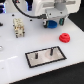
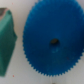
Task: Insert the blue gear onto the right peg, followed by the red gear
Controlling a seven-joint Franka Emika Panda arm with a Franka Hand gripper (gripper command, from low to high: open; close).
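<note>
A white table (image 1: 15,62) is seen in the exterior view, with the white arm (image 1: 42,7) reaching down over its far side. A grey plate (image 1: 46,56) with a black edge lies near the front, and two thin dark pins stand on it; the right peg (image 1: 52,50) is the one toward the exterior view's right. The gripper (image 1: 53,23) is lowered close to the table, and whether its fingers are released or clenched cannot be told. In the wrist view the blue gear (image 2: 52,42) lies flat beneath the camera, beside a green object (image 2: 6,42). The red gear (image 1: 64,36) lies well apart from the plate.
</note>
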